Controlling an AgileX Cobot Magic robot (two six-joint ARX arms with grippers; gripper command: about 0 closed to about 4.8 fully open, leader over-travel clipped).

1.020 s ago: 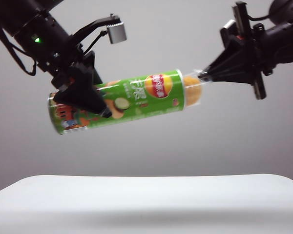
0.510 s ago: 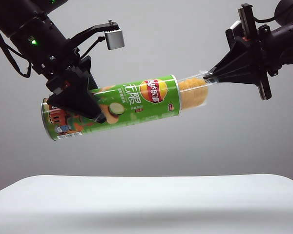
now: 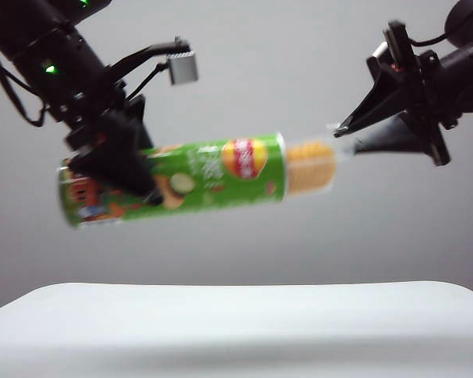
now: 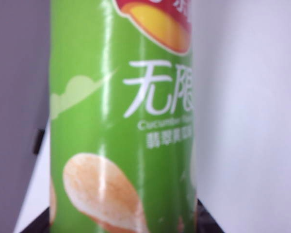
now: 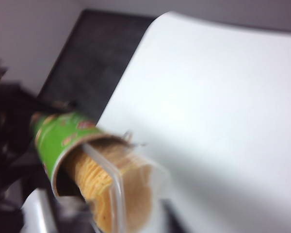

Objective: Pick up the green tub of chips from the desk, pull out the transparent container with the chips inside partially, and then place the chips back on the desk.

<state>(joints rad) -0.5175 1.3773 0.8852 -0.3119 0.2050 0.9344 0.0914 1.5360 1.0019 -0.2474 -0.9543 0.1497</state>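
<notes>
- The green tub of chips [image 4: 121, 121] fills the frame from 12 to 6 o'clock, with white characters and a pictured chip.
- White desk [image 4: 247, 121] lies at 3 o'clock.

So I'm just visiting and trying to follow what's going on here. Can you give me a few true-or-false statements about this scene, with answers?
1. The green tub of chips rests on the desk. False: it hangs in the air above it.
2. The left gripper holds the tub. True.
3. The transparent container sticks partly out of the tub. True.
4. The right gripper clamps the container. False: its jaws are open at the container's end.
</notes>
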